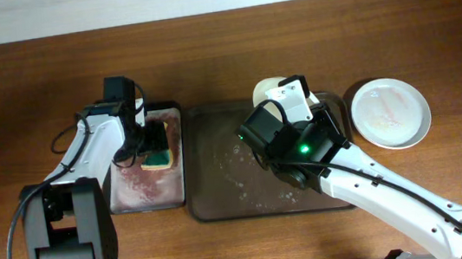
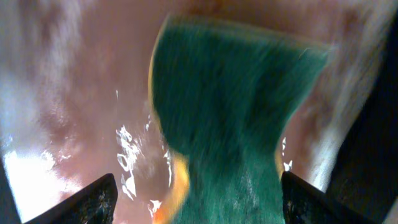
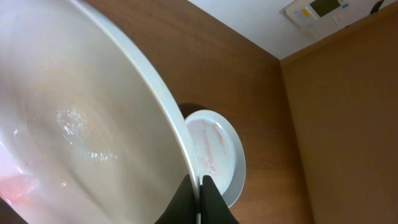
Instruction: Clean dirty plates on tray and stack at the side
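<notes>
My right gripper (image 1: 287,104) is shut on the rim of a white plate (image 1: 270,87) and holds it tilted over the back of the large dark brown tray (image 1: 222,202). In the right wrist view the plate (image 3: 74,124) fills the left, wet, with the rim pinched between the fingers (image 3: 200,190). A second plate (image 1: 389,112) with red streaks lies on the bare tabletop right of the tray; it also shows in the right wrist view (image 3: 216,152). My left gripper (image 1: 150,143) is open, its fingers (image 2: 199,202) either side of a green and yellow sponge (image 2: 230,112). A third plate is out of view.
The sponge (image 1: 158,157) lies in a smaller black-rimmed tray (image 1: 138,197) with a wet pinkish inside, left of the large tray. Water drops lie on the large tray's floor (image 1: 234,160). Dark wood tabletop (image 1: 429,28) runs around both trays.
</notes>
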